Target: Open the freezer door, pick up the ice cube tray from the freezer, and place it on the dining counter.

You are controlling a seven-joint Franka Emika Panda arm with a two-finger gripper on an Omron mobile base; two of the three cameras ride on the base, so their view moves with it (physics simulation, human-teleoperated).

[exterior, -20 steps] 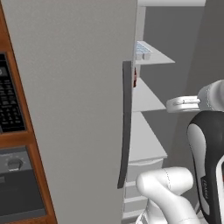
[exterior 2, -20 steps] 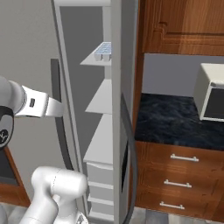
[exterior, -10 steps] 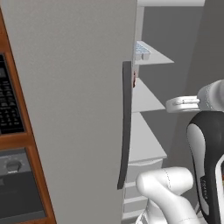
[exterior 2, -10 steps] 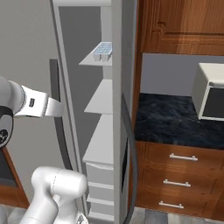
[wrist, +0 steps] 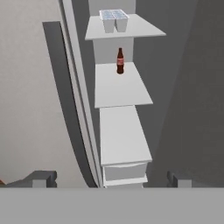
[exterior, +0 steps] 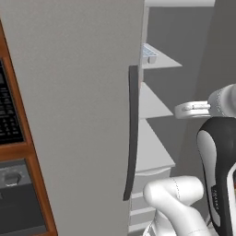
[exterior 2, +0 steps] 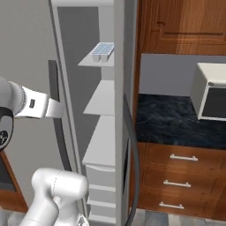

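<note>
The freezer door [exterior 2: 123, 88] stands swung open and shows edge-on, its curved dark handle [exterior 2: 134, 163] low on it; its dark inner face [wrist: 192, 87] borders the right of the hand view. Inside the freezer [exterior 2: 99, 145], the pale blue-white ice cube tray [wrist: 114, 18] sits on the top shelf [exterior: 149, 53] [exterior 2: 102, 48]. My gripper [wrist: 109, 180] is open with nothing between its fingertips [wrist: 42, 178]. It hovers in front of the compartment at about second-shelf height, well below and short of the tray. The dining counter is out of view.
A cola bottle [wrist: 120, 61] stands on the second shelf. The neighbouring grey door [exterior: 69, 115] with its dark bar handle [exterior: 132, 133] is closed at the left. A black marbled worktop [exterior 2: 172, 121] carrying a white microwave [exterior 2: 212, 90] lies right of the open door.
</note>
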